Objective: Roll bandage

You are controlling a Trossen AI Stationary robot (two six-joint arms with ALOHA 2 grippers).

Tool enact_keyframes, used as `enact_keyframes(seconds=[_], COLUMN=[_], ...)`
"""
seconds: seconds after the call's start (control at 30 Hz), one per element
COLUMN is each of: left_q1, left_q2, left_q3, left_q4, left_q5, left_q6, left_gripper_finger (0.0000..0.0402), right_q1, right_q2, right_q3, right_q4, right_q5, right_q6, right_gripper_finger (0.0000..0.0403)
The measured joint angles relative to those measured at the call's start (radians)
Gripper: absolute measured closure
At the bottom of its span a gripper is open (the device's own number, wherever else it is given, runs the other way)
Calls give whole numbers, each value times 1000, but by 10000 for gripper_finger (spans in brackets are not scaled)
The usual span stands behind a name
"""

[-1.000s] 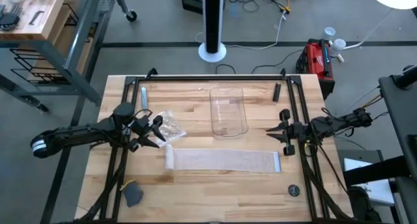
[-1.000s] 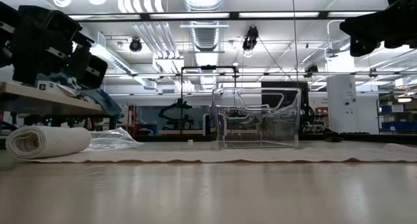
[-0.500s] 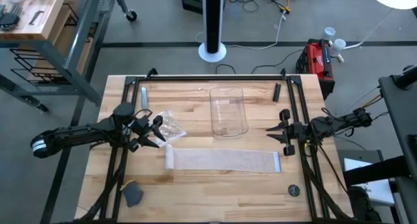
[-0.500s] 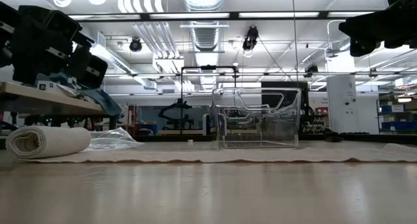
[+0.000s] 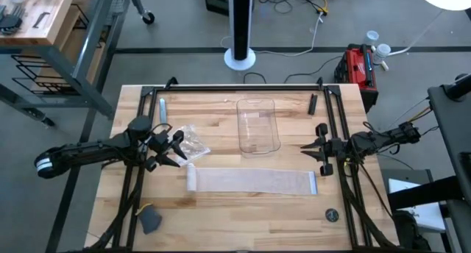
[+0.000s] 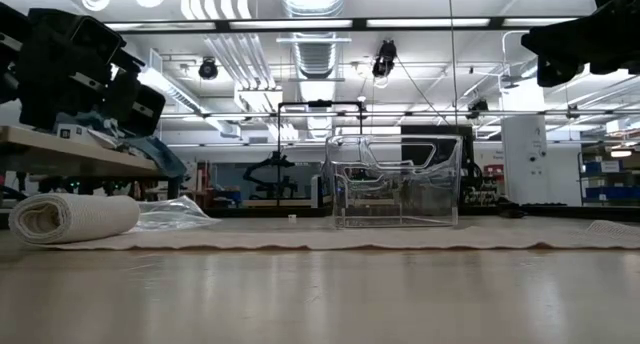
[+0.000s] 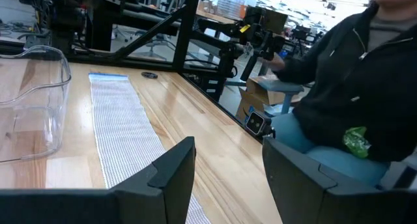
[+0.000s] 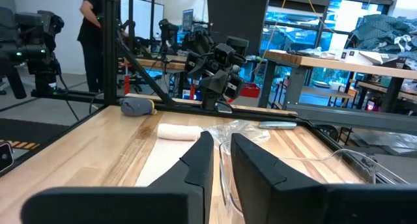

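1. The bandage (image 5: 250, 181) lies flat along the wooden counter (image 5: 221, 223), mostly unrolled, with a small rolled cylinder at its left end (image 6: 70, 217).
2. The strip runs from that roll toward the right side of the counter, ending just in front of the right tool (image 5: 315, 154).
3. The left tool (image 5: 176, 148) hangs just above the counter beside the rolled end, fingers spread apart and empty; the roll sits just in front of it.
4. The right tool is above the counter near the strip's far end, its fingers slightly parted with a narrow gap and nothing between them.
5. A crinkled clear plastic wrapper (image 5: 193, 143) lies just beside the left tool, behind the roll.
6. A clear rectangular tray (image 5: 258, 126) stands behind the strip's middle, apart from it.
7. A grey cloth-like object (image 5: 150, 221) rests near the counter's front left corner.
8. In the left wrist view, a person in a dark jacket (image 7: 352, 87) sits beyond the counter.
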Motion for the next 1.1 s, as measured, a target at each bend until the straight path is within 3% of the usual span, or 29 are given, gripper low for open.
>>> enact_keyframes(seconds=[0.2,0.47,0.73,0.83,1.0,1.1], left_q1=[0,0,-2,-2,-1,-7], left_q2=[0,0,0,0,2,2], left_q3=[0,0,0,0,0,0], left_q4=[1,9,47,74,178,326], left_q5=[-4,-199,-300,-404,-684,-636], left_q6=[0,-8,-294,-340,-443,-390], left_gripper_finger=[230,230,230,230,230,230], right_q1=[0,0,0,0,0,-6], right_q2=[0,0,0,0,0,1], right_q3=[0,0,0,0,0,0], right_q4=[0,0,0,0,0,67], right_q5=[0,0,0,0,-1,72], right_q6=[0,0,-9,-10,24,57], right_gripper_finger=[359,342,329,326,326,331])
